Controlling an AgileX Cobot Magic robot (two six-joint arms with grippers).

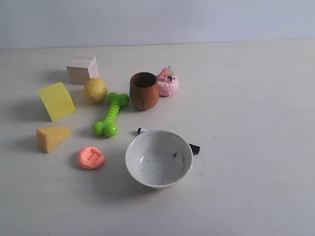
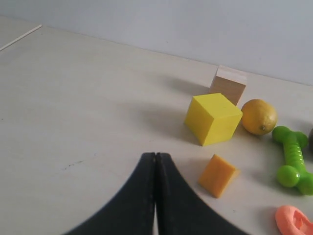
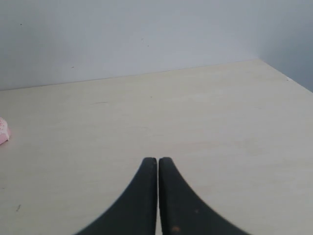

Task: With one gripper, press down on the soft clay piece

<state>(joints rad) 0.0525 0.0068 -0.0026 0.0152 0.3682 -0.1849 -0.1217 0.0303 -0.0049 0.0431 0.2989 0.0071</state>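
Judging from how the small salmon-orange matte clay piece (image 1: 91, 158) looks, the pressing appears to be finished. Its top is flattened and carries a clear rectangular dent, the sort of mark a narrow tool tip would leave. It lies on the pale counter (image 1: 246, 98) near the front left of the exterior view. The yellow-orange foam wedge (image 1: 51, 138) is just beyond it, and the white ceramic bowl (image 1: 129, 156) is beside it, apart and not touching.

In the left wrist view only an edge of the clay (image 2: 295, 221) shows, off to one side. The left fingers (image 2: 144, 191) are pressed together with nothing between them, above bare counter and well apart from the clay. The right fingers (image 3: 146, 191) are likewise together and empty. They face an open stretch of counter, with only a sliver of the pink frosted cake toy (image 3: 3, 131) at the frame's edge. Neither arm shows in the exterior view, so both seem pulled back from the objects.

The bright yellow foam cube (image 1: 57, 101), the lemon (image 1: 95, 90) and the green plastic bone toy (image 1: 111, 115) sit behind the clay. None of them touches it.

As I read it, little or nothing is left to do. At most, the dent could be checked for depth. A second press would mean bringing one arm over the lump again.
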